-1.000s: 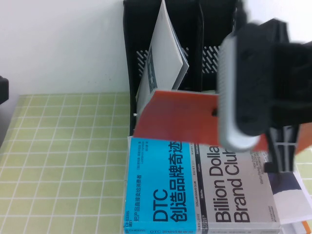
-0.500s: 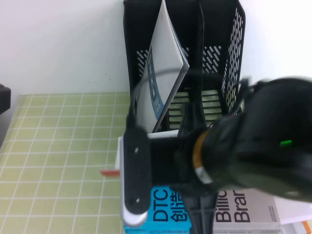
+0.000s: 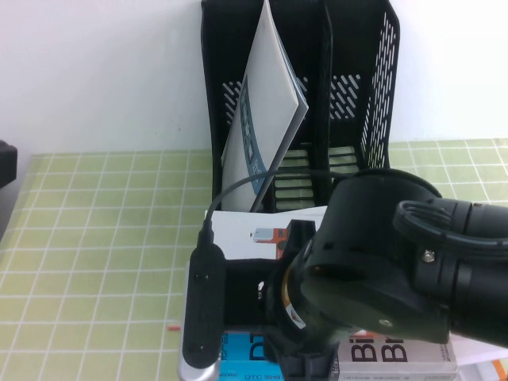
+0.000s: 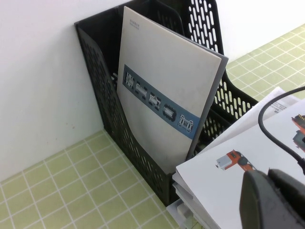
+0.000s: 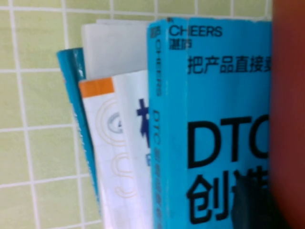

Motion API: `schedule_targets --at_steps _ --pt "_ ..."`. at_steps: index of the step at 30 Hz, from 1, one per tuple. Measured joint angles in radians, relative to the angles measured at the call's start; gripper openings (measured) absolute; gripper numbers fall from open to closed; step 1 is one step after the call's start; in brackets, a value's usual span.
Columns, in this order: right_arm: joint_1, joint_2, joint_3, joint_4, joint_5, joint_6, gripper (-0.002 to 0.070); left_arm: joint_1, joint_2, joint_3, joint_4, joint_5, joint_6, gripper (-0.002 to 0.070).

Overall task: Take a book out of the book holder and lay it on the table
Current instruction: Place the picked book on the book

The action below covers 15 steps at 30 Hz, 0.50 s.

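Observation:
The book (image 3: 246,230) is a thin white brochure with a small orange vehicle photo. It is tilted face up over a pile of books in front of the black book holder (image 3: 349,48), also seen in the left wrist view (image 4: 238,162). My right gripper is hidden under its own bulky arm (image 3: 381,270), which hangs low over the pile. The right wrist view shows a blurred orange-red band (image 5: 288,114) close to the lens, over a cyan book (image 5: 224,119). My left gripper is out of view; only a dark part shows at the high view's left edge (image 3: 4,167).
A grey booklet with a blue strip (image 3: 266,111) leans in the holder's left slot. The pile holds the cyan book (image 3: 238,353) and a grey "Billion" book (image 3: 397,353). Green gridded table cloth (image 3: 95,238) spreads to the left. A white wall stands behind.
The right arm has swung down and forward over the pile. The brochure, held up orange side out a second ago, now is tilted white side up over the books.

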Motion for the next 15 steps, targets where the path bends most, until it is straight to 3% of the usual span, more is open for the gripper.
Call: schedule_targets --at_steps 4,6,11,15 --pt "0.000 0.002 0.000 -0.002 0.005 0.044 0.0418 0.000 0.000 0.000 0.000 0.000 0.000 -0.0003" --pt "0.000 0.007 0.000 -0.053 0.007 0.112 0.0496 0.000 0.000 0.000 0.001 0.002 0.000 -0.0003" --pt "0.000 0.012 0.000 -0.105 0.018 0.170 0.0545 0.000 0.000 0.000 0.002 0.002 0.000 -0.0003" --pt "0.000 0.007 0.000 0.080 0.018 0.035 0.0550 0.000 0.000 0.000 0.002 0.002 0.000 -0.0003"
